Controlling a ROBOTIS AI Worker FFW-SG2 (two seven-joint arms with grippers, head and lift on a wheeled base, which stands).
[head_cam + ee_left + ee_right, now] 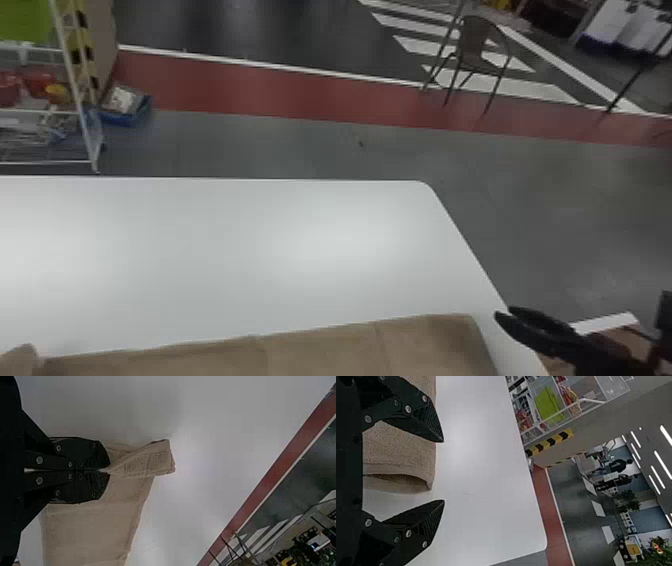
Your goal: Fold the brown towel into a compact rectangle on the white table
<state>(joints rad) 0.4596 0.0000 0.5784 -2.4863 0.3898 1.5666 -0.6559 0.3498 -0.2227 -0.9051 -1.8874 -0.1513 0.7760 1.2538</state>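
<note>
Brown towel lies long and folded, faintly creased; left jaws pinch its twisted end, right jaws spread wide

No text, labels, brands, numbers or signs are reading legibly in any of the views.

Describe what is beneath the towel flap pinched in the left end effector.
Beneath the flap held by the left end effector, more of the brown towel shows and, past its edge, the white table. Whatever the flap covers directly cannot be seen.
</note>
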